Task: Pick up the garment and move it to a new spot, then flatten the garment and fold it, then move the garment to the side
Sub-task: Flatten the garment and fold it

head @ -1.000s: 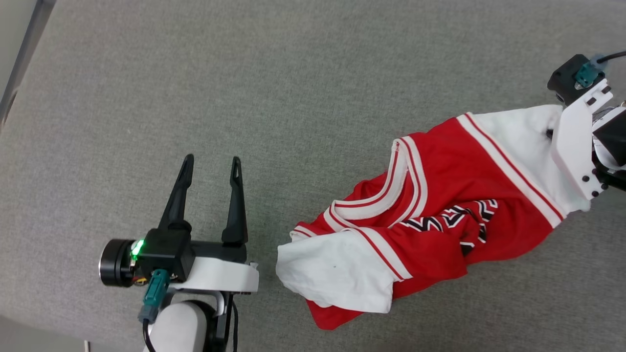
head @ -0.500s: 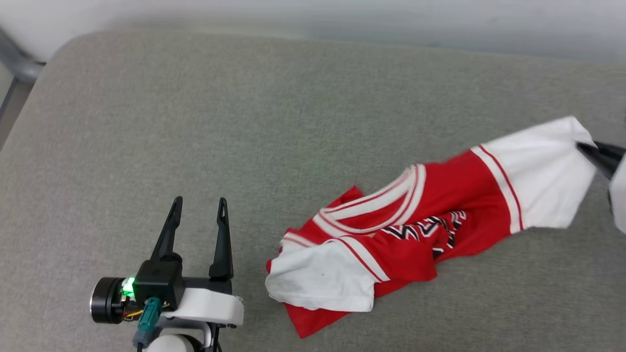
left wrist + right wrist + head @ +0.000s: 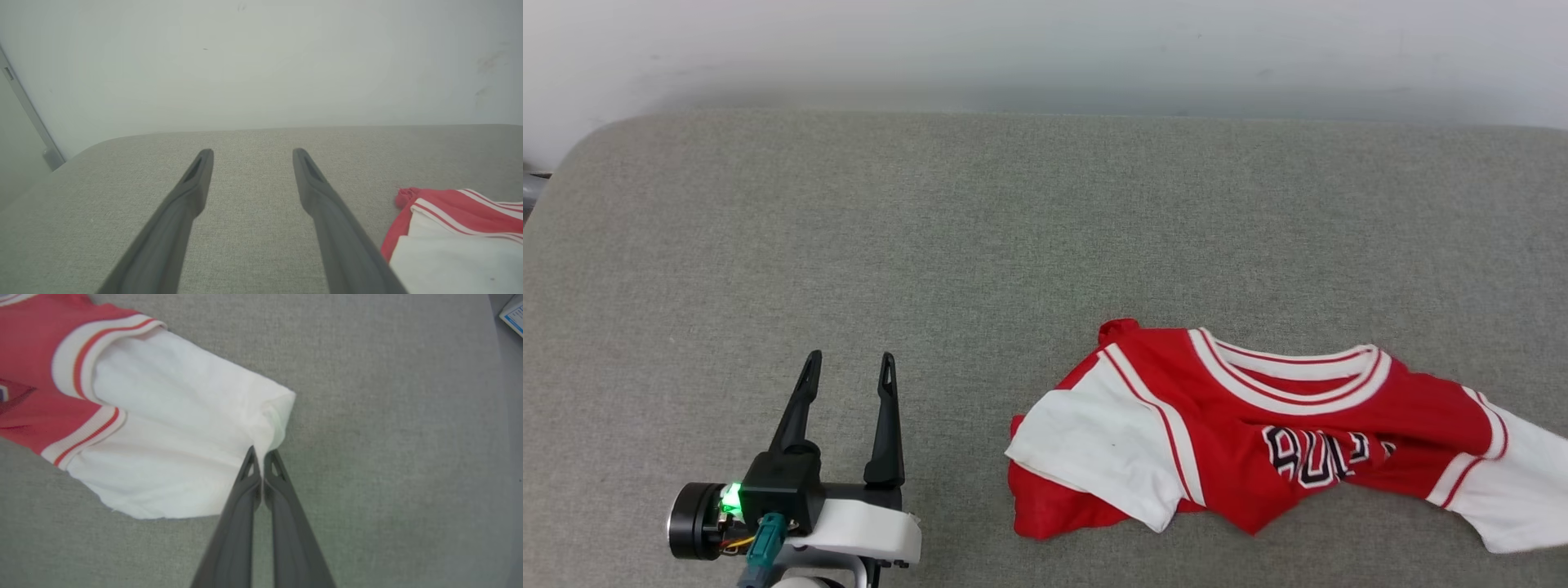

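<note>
- Head view: the garment (image 3: 1258, 425) lies front-up on the grey cushion (image 3: 931, 245), toward 4 o'clock of the frame. Its collar (image 3: 1290, 367) sits at its 12 o'clock edge. The body is creased and partly tucked under below the lettering (image 3: 1327, 457).
- We find the left gripper (image 3: 849, 359) at 7 o'clock, jaws spread wide and empty. The near white sleeve (image 3: 1094, 441) lies apart from it at its 3 o'clock.
- Right wrist view: the right gripper (image 3: 262, 453) has its jaws pressed together on the hem corner of the other sleeve (image 3: 171, 428). Cloth gathers at the tips, so we judge it pinched, though only a thin edge is caught.
- Risk 1: the pinch is shallow. A quick pull toward 3 o'clock may strip the hem out of the tips and drop the sleeve.
- Risk 2: one-sided pulling drags the cloth over the rough cushion. We expect the tucked lower body to bunch more rather than flatten.
- Risk 3: the cushion's edge (image 3: 501, 396) shows at 3 o'clock of the right wrist view. Travel that way may hang the sleeve over it.
- We advise engaging the idle left gripper at the near sleeve before any spreading.
</note>
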Motion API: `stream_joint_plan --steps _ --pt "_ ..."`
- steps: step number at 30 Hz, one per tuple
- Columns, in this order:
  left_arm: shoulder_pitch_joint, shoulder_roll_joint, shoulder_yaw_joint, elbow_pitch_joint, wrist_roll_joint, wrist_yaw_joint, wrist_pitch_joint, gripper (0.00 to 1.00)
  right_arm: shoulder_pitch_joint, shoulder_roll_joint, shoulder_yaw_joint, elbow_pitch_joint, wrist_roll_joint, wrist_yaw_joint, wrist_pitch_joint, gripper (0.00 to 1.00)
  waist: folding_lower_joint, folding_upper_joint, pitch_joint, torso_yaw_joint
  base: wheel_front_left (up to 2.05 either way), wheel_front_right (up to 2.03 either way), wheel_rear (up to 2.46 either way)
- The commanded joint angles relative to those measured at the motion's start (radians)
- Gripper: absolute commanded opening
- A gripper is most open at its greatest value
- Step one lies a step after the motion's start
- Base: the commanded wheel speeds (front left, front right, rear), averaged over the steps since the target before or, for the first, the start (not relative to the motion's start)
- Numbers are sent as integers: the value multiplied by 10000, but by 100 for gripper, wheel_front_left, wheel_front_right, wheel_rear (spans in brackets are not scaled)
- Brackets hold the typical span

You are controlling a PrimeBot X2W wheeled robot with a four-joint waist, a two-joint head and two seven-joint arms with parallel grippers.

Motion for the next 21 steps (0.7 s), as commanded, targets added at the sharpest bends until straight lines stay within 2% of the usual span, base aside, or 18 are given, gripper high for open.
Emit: stream_joint_plan --steps 1,11,14,15,16,21 --pt "19 13 33 37 50 -58 -29 100 671 298 -431 250 -4 -16 110 0 1 0 23 16 0 0 0" --pt "-15 8 74 129 95 -134 -29 100 2210 1462 -1055 1344 -219 -17 722 0 1 0 2 164 0 0 0" --pt "29 7 136 161 89 -141 -29 100 2151 1707 -1306 1409 -272 -17 395 0 1 0 -67 163 0 0 0" --pt "56 12 159 171 93 -144 -29 100 2045 1730 -1428 1366 -355 -17 220 38 1 0 -104 145 0 0 0" --pt "89 19 179 179 107 -150 -29 100 1900 1700 -1610 1286 -459 -17 -64 100 1 0 -136 128 0 0 0" --pt "164 80 252 194 174 -204 -29 100 1187 1707 -2721 573 -1335 -13 -1779 100 1 0 -325 23 0 0 0"
